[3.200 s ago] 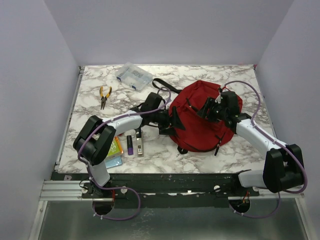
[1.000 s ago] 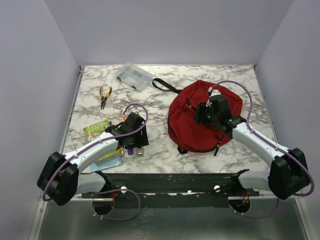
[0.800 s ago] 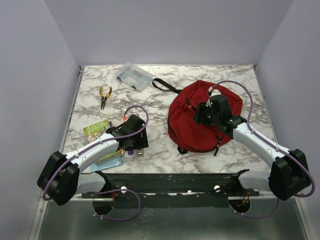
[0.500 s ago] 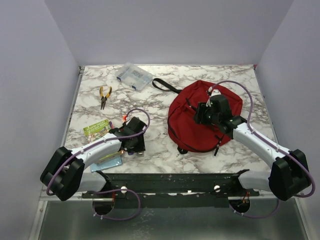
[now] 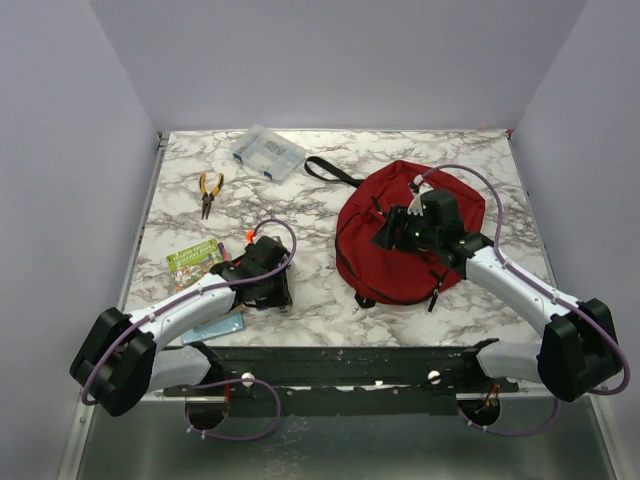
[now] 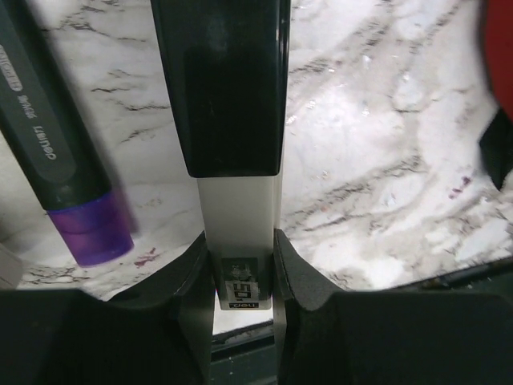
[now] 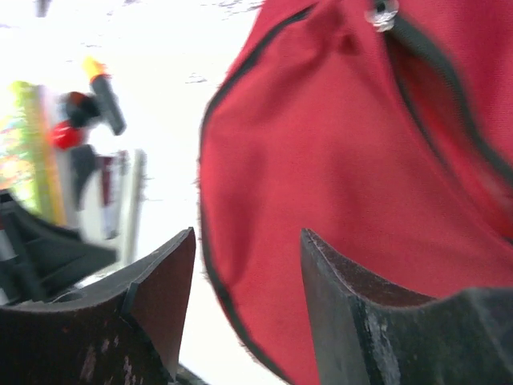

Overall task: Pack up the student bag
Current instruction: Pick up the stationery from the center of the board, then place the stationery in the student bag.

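The student bag (image 5: 365, 245), dark red with black straps, lies on the right half of the marble table (image 5: 320, 205). My right gripper (image 5: 388, 235) hovers over its left part, open, with red fabric (image 7: 337, 160), the bag's black edge and some white table behind the gap (image 7: 248, 273). A slim black and white stapler (image 6: 232, 104) lies near the table's front edge beside a purple-capped marker (image 6: 68, 168). My left gripper (image 6: 243, 273) is down on the stapler's near end, a finger pressed against each side. In the top view the left gripper (image 5: 272, 292) hides the stapler.
Yellow-handled pliers (image 5: 209, 190) and a clear plastic box (image 5: 268, 152) sit at the back left. A green packet (image 5: 195, 256) and a blue card (image 5: 215, 328) lie by the left arm. The bag's black strap (image 5: 325, 170) trails toward the box.
My left gripper has sunk toward the table's front edge and closed its jaws onto the stapler. The right gripper has swung slightly left over the bag.
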Controlling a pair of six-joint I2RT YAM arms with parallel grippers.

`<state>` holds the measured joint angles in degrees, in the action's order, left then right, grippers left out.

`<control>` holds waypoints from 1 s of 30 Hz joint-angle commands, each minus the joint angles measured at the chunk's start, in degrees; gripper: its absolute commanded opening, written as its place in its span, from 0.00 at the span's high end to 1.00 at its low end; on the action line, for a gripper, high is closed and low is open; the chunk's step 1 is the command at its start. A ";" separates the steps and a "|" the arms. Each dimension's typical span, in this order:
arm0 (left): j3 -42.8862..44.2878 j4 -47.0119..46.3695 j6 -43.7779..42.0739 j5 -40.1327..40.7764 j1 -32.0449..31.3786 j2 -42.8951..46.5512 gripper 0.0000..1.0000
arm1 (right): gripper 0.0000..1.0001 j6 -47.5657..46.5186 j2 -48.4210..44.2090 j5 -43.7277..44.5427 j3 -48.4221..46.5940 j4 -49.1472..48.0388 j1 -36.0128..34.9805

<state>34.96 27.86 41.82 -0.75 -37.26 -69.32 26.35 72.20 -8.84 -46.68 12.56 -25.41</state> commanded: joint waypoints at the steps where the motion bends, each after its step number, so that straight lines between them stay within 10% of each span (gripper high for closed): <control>1: -0.78 -6.57 -1.97 -6.07 -0.32 7.18 0.99 | 0.41 15.03 -0.99 -19.73 4.97 -12.60 -0.05; 6: -1.45 -11.13 -3.73 -10.18 -0.29 12.38 1.00 | 0.41 17.28 1.08 -21.28 5.32 -15.13 -0.08; 21: 4.33 -15.15 -2.21 -27.48 -0.34 12.65 1.00 | 0.48 -14.40 14.83 43.47 -16.68 16.80 0.02; 30: 1.32 -17.51 -0.21 -32.61 -0.31 13.00 1.00 | 0.55 -24.90 23.75 39.71 -19.57 16.66 0.01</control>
<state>37.06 15.46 40.29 -28.08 -37.26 -57.23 6.92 93.19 30.89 -62.89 25.17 -25.41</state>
